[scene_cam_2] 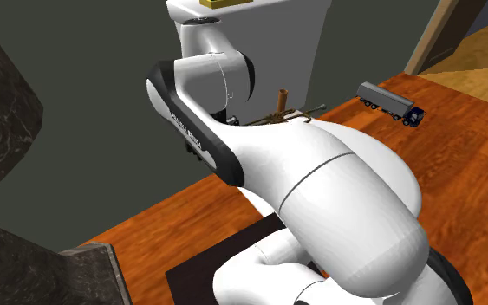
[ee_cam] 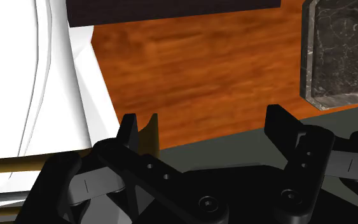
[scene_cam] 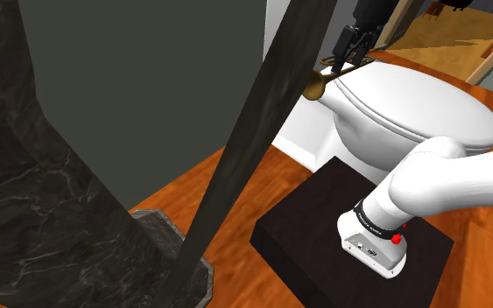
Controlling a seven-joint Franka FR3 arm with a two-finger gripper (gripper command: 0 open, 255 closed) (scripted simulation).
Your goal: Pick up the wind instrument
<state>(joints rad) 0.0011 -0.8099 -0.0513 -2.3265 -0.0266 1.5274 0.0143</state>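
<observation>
Brass wind instrument (scene_cam: 316, 85) lies at the tank end of the white toilet (scene_cam: 419, 109), whose lid is closed. In the shoulder view the claw (scene_cam: 339, 63) sits at one o'clock of the bell. Its fingers stand apart and clasp nothing, with the bell just beside one finger. In the second exterior view a toy truck (scene_cam_2: 391, 103) stands on the wooden floor (scene_cam_2: 172, 225), at three o'clock of the instrument.

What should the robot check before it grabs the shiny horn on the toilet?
1. Black two-finger gripper, fingers apart: ok.
2. Brass-coloured horn lying on the white toilet lid: ok.
3. Gripper close to the horn: ok.
4. Horn centred between the fingers: not ok, its bell sits right beside one finger.
5. Fingers touching the horn: cannot tell.
</observation>
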